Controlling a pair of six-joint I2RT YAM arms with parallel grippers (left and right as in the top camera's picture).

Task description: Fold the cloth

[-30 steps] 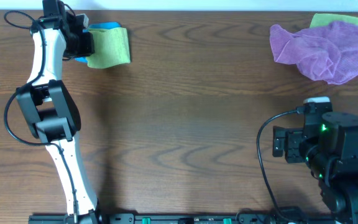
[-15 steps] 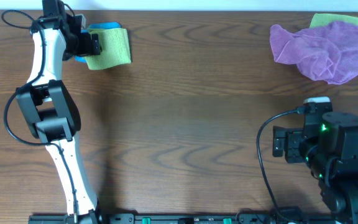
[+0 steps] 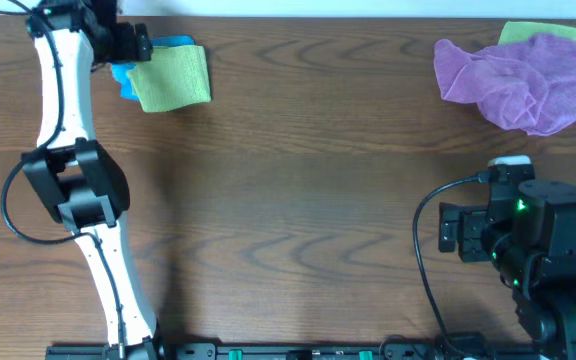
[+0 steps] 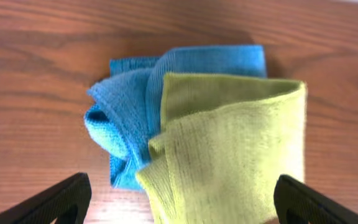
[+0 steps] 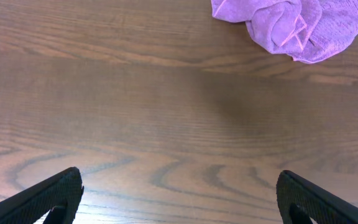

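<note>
A folded yellow-green cloth (image 3: 173, 78) (image 4: 229, 149) lies flat at the table's far left, partly on top of a folded blue cloth (image 3: 124, 82) (image 4: 129, 118). My left gripper (image 3: 135, 46) (image 4: 182, 205) hovers just over the cloths' left edge, open, holding nothing; its dark fingertips (image 4: 61, 199) stand wide to either side of the green cloth. A crumpled purple cloth (image 3: 518, 78) (image 5: 291, 25) sits at the far right. My right gripper (image 3: 452, 228) (image 5: 180, 200) rests near the front right, open over bare wood.
A corner of another yellow-green cloth (image 3: 540, 32) peeks out from under the purple heap. The right arm's base and cable (image 3: 423, 260) occupy the front right corner. The wooden table (image 3: 308, 200) stretches between the two piles.
My left gripper has opened and let go of the green cloth, then drawn back up toward the far left edge. The green cloth lies still. The right arm has not moved.
</note>
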